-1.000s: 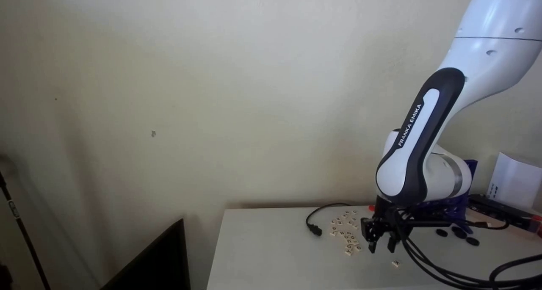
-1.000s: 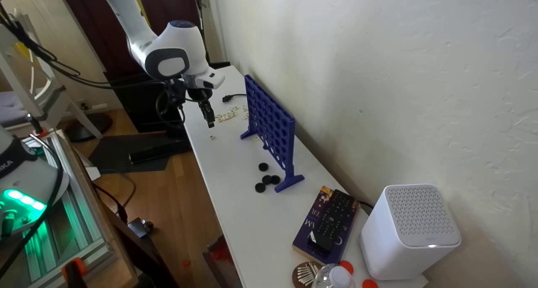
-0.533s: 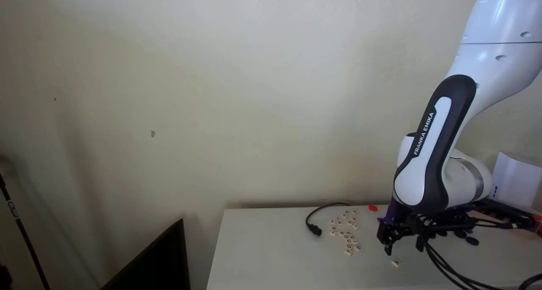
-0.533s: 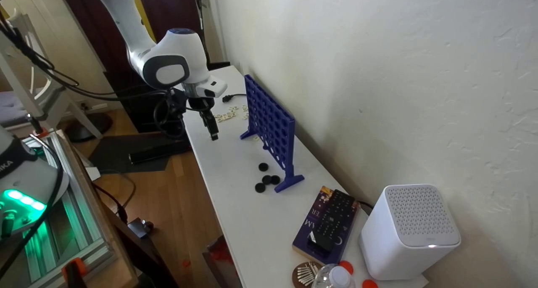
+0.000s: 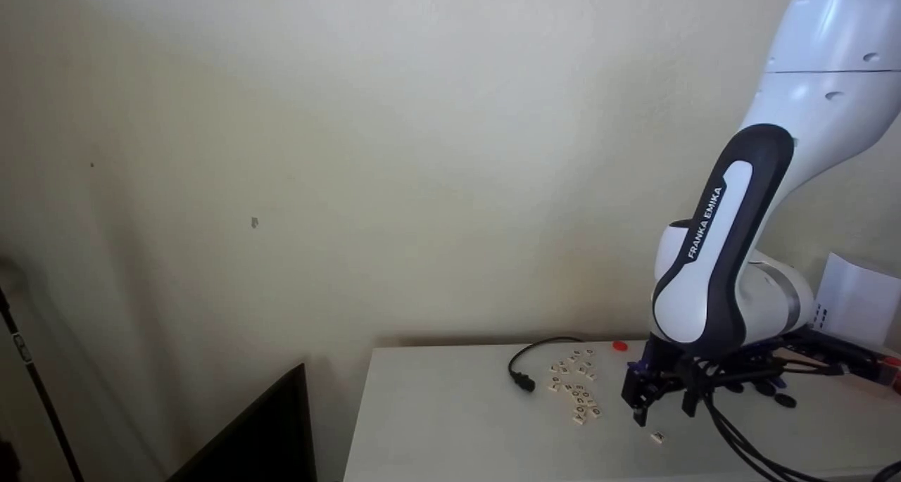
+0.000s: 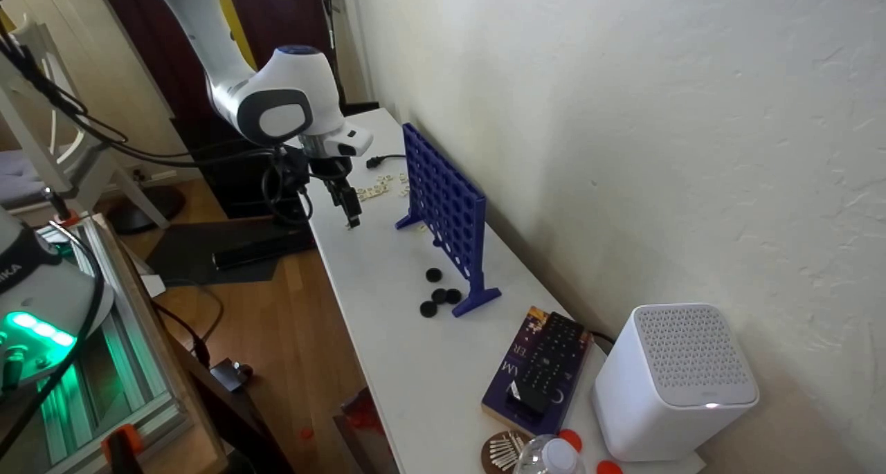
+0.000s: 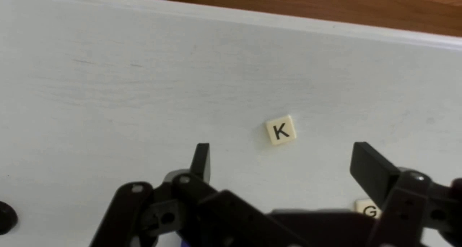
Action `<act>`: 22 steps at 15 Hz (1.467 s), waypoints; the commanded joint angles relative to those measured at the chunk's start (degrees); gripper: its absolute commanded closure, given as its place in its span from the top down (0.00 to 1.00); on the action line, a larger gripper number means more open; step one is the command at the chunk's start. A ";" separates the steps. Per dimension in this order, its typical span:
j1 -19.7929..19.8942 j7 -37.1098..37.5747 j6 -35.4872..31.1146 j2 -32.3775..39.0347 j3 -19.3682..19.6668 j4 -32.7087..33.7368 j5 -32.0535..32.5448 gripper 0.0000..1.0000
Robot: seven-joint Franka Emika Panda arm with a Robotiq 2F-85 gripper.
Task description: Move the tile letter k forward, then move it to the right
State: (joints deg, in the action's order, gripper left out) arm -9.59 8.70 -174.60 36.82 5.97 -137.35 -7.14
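Observation:
The cream tile with a black letter K (image 7: 281, 130) lies face up on the white table, slightly turned, in the wrist view. It also shows as a small tile (image 5: 657, 438) in an exterior view. My gripper (image 7: 283, 157) is open and empty, its fingers wide apart. The K tile lies between the two fingers sideways, but a little beyond their tips toward the table edge. In both exterior views the gripper (image 5: 664, 414) (image 6: 353, 222) hangs low over the table near the tile. In an exterior view the fingertips mostly hide the tile.
A G tile (image 7: 366, 208) lies partly hidden by the right finger. Several letter tiles (image 5: 581, 397) and a black cable plug (image 5: 524, 381) lie farther along the table. A blue upright game rack (image 6: 446, 204) and black discs (image 6: 429, 308) stand close by. The table edge (image 7: 252, 18) lies beyond K.
My open gripper has moved along the table toward the black discs over the last second, then shifted slightly back. The K tile has not moved.

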 commanded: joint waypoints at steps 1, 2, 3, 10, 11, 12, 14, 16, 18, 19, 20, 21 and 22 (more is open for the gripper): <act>2.81 -5.19 2.42 0.40 -2.91 1.47 4.31 1.00; 3.50 -6.92 2.84 0.72 -3.48 1.72 5.44 1.00; 3.96 -8.20 3.43 0.84 -3.82 1.86 6.31 1.00; 7.59 -14.52 1.76 1.64 -4.45 1.73 9.79 0.77; 8.19 -15.27 1.88 1.82 -4.77 1.88 9.99 0.75; 8.58 -15.82 1.86 2.08 -4.95 2.09 10.20 0.77; 10.18 -17.23 0.97 2.82 -6.23 2.60 10.41 0.77; 11.26 -18.26 0.77 3.38 -7.39 3.11 10.39 0.72; 11.57 -18.81 0.74 4.06 -7.97 3.74 10.43 0.66; 11.85 -19.04 0.68 4.30 -8.32 4.04 10.39 0.64; 11.81 -18.94 0.71 4.54 -8.39 4.28 10.30 0.56; 11.74 -18.83 0.98 4.69 -8.39 4.51 10.28 0.58; 11.63 -18.76 1.40 4.81 -8.31 4.74 10.29 0.53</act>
State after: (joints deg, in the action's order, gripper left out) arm 0.94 -9.83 -173.13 40.43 -1.55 -133.83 1.43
